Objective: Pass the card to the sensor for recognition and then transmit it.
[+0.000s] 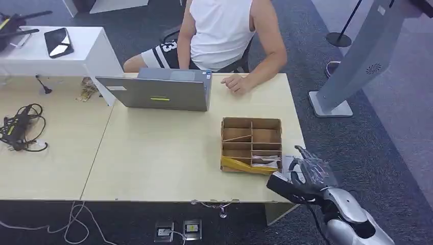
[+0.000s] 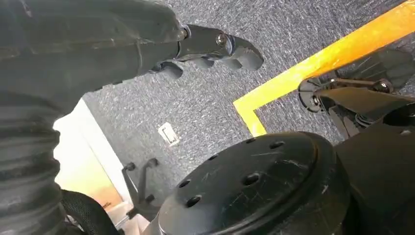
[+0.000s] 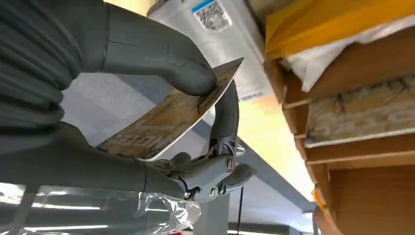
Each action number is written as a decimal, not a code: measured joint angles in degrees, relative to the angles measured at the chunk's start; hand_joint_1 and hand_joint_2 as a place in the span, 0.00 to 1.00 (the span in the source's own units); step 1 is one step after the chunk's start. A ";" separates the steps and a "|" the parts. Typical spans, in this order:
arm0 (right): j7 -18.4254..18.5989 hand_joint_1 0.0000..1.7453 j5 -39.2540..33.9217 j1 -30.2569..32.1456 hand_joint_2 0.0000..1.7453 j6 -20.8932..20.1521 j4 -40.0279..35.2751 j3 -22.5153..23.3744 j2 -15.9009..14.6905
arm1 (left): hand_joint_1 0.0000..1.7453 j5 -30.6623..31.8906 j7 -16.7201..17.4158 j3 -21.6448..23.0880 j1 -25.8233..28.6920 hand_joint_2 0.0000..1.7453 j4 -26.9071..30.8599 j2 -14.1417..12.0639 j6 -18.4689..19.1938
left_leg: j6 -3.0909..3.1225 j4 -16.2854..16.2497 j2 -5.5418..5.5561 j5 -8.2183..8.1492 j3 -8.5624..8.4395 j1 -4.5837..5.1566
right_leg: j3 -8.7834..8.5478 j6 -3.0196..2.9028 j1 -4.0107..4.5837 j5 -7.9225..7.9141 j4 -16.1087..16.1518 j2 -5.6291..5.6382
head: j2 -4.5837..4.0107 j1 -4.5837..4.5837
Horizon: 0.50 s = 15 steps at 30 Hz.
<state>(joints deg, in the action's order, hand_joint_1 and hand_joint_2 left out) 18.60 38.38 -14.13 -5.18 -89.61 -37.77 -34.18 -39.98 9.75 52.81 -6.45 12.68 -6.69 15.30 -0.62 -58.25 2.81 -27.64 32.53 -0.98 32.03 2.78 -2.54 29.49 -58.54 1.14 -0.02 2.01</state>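
My right hand (image 1: pixel 309 173) hovers at the table's front right corner, just right of a cardboard divider box (image 1: pixel 251 121). In the right wrist view this hand (image 3: pixel 122 49) pinches a worn brown card (image 3: pixel 166 122) between the thumb and a finger. The card is tilted and lies close to a pale flat device with a code label (image 3: pixel 230 44), which sits beside the box (image 3: pixel 362 147). That device (image 1: pixel 287 164) rests on the table between the box and my hand. My left hand (image 2: pixel 210 49) hangs over the carpet, its loosely bent fingers holding nothing.
A person sits behind the table with one hand (image 1: pixel 236 82) resting on it near a grey laptop (image 1: pixel 161 92). A tall grey kiosk stand (image 1: pixel 357 56) rises on the floor to the right. Black cables (image 1: pixel 20 127) lie on the left table.
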 joint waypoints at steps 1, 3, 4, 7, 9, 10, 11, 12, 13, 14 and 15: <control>-0.02 1.00 -0.11 0.00 1.00 0.00 0.13 -0.26 0.17 | 0.00 -0.02 0.00 0.04 -0.02 1.00 0.00 0.00 0.00 | 0.00 0.00 0.00 0.00 0.00 0.00 | 0.00 0.00 0.00 0.00 0.00 0.00 | 0.00 -0.02; 0.07 1.00 -0.39 -0.03 1.00 0.00 0.37 -0.72 0.50 | 0.00 -0.11 0.00 0.18 -0.07 1.00 0.00 0.00 0.00 | 0.00 0.00 0.00 0.00 0.00 0.00 | 0.00 0.00 0.00 0.00 0.00 0.00 | 0.00 0.00; 0.24 1.00 -0.76 -0.09 1.00 -0.04 0.55 -0.98 0.68 | 0.00 -0.20 0.02 0.33 -0.10 1.00 0.00 0.00 0.00 | 0.00 0.00 0.00 0.00 0.00 0.00 | 0.00 0.00 0.00 0.00 0.00 0.00 | 0.00 -0.02; 0.68 1.00 -1.57 -0.20 1.00 -0.39 0.92 -1.68 1.00 | 0.00 -0.28 0.02 0.44 -0.13 1.00 0.00 -0.02 0.00 | 0.00 0.00 0.00 0.00 -0.01 0.00 | 0.00 0.00 0.00 0.00 0.00 0.00 | 0.00 -0.02; 0.68 1.00 -1.57 -0.20 1.00 -0.39 0.92 -1.68 1.00 | 0.00 -0.28 0.02 0.44 -0.13 1.00 0.00 -0.02 0.00 | 0.00 0.00 0.00 0.00 -0.01 0.00 | 0.00 0.00 0.00 0.00 0.00 0.00 | 0.00 -0.02; 0.68 1.00 -1.57 -0.20 1.00 -0.39 0.92 -1.68 1.00 | 0.00 -0.28 0.02 0.44 -0.13 1.00 0.00 -0.02 0.00 | 0.00 0.00 0.00 0.00 -0.01 0.00 | 0.00 0.00 0.00 0.00 0.00 0.00 | 0.00 -0.02; 0.68 1.00 -1.57 -0.20 1.00 -0.39 0.92 -1.68 1.00 | 0.00 -0.28 0.02 0.44 -0.13 1.00 0.00 -0.02 0.00 | 0.00 0.00 0.00 0.00 -0.01 0.00 | 0.00 0.00 0.00 0.00 0.00 0.00 | 0.00 -0.02; 0.68 1.00 -1.57 -0.20 1.00 -0.39 0.92 -1.68 1.00 | 0.00 -0.28 0.02 0.44 -0.13 1.00 0.00 -0.02 0.00 | 0.00 0.00 0.00 0.00 -0.01 0.00 | 0.00 0.00 0.00 0.00 0.00 0.00 | 0.00 -0.02; 0.68 1.00 -1.57 -0.20 1.00 -0.39 0.92 -1.68 1.03 | 0.00 -0.28 0.02 0.44 -0.13 1.00 0.00 -0.02 0.00 | 0.00 0.00 0.00 0.00 -0.01 0.00 | 0.00 0.00 0.00 0.00 0.00 0.00 | 0.00 -0.02; 0.77 1.00 -1.97 -0.24 1.00 -0.48 1.14 -1.95 1.14 | 0.00 -0.31 0.02 0.48 -0.12 1.00 0.00 0.00 0.00 | 0.00 0.00 0.00 0.00 0.00 0.00 | 0.00 0.00 0.00 0.00 0.00 -0.01 | 0.00 -0.02; 0.81 1.00 -2.12 -0.30 1.00 -0.55 1.33 -2.10 1.22 | 0.00 -0.33 0.02 0.55 -0.12 1.00 0.00 0.04 0.00 | 0.00 0.00 -0.01 0.00 0.00 0.00 | 0.00 0.00 0.01 0.00 0.00 -0.01 | 0.00 -0.02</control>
<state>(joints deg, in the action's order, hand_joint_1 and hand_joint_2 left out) 19.41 36.26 -14.43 -5.73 -88.28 -39.87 -32.96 -40.30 9.77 53.35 -6.57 12.68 -6.64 15.30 -0.62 -58.24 2.80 -27.64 32.53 -0.98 32.03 2.78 -2.53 29.49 -58.53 1.13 -0.02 1.99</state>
